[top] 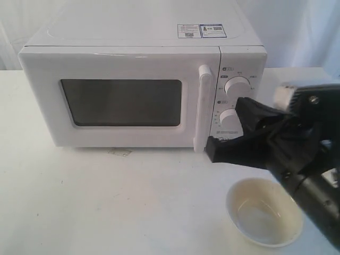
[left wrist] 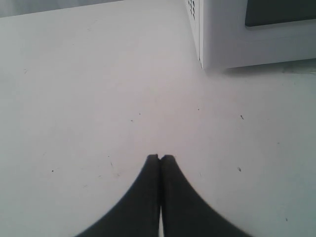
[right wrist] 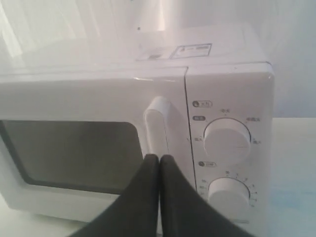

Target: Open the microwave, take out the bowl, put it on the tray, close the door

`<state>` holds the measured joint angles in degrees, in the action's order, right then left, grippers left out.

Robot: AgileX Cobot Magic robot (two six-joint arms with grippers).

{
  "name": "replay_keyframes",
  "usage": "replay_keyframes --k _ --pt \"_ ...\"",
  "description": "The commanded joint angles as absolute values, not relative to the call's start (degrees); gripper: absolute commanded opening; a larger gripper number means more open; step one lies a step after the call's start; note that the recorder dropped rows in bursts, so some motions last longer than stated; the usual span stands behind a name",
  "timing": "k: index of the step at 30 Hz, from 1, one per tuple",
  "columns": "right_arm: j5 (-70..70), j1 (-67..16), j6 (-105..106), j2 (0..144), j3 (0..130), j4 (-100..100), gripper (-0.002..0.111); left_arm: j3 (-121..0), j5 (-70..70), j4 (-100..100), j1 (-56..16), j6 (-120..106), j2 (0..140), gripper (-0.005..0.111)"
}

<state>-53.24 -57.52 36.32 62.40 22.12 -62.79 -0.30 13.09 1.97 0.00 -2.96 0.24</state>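
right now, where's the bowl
In the exterior view the bowl sits on the table at lower right, out in front of the knob panel of the microwave, with the right gripper above and left of it.

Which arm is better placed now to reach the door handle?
The right: the right gripper, shut, is just before the door handle; the left gripper hangs over the table beside the microwave.

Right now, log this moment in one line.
door: shut | bowl: on table | right gripper: shut, by handle | left gripper: shut, over table
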Motion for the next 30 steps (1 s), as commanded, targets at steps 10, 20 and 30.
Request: replay_keyframes --k 10,20,30 --pt "-11.71 -22.03 44.82 20.42 7.3 -61.65 0.0 0.0 13.33 2.14 -0.06 -2.7 0.0 0.0" --pt "-11.22 -10.6 44.71 0.0 0.0 -61.89 0.0 0.0 13.12 2.14 -0.06 -2.71 0.0 0.0" --pt "-4.75 -10.83 38.25 0.0 0.0 -58.32 0.0 0.0 13.23 2.14 -0.06 -2.71 0.0 0.0"
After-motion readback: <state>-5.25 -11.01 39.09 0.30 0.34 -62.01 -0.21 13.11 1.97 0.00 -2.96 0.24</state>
